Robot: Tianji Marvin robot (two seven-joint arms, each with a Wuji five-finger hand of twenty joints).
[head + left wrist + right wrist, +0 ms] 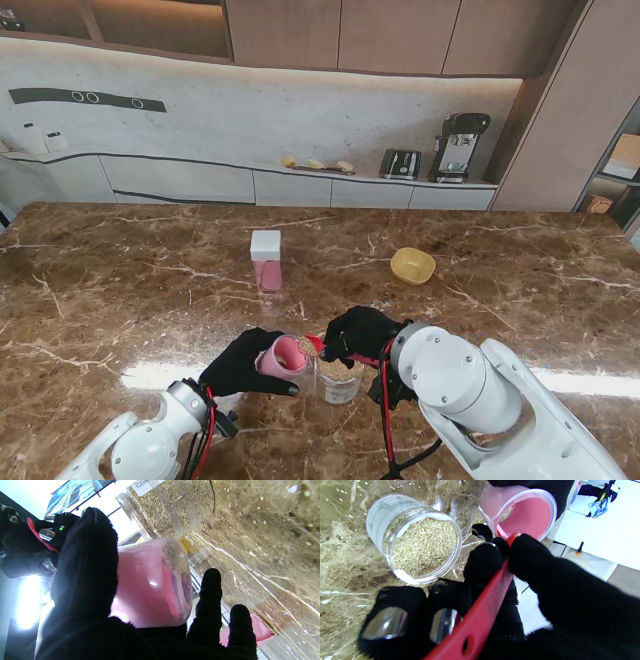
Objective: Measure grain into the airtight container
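Note:
My left hand (240, 365) is shut on a pink translucent cup (283, 358), held tilted with its mouth toward the right hand; the cup (152, 582) fills the left wrist view between black-gloved fingers (86, 562). A clear jar of grain (340, 378) stands open on the marble, its grain surface (423, 546) plain in the right wrist view. My right hand (358, 333) is shut on a red spoon handle (482, 612), whose bowl end reaches the cup's rim (520, 512) and is hidden there. A pink container with a white lid (266, 260) stands farther from me.
A yellow bowl (412, 265) sits farther away on the right of the marble counter (120, 290). Loose grains (262, 522) lie scattered on the marble around the jar. Back counter holds a toaster (400, 163) and coffee machine (458, 146).

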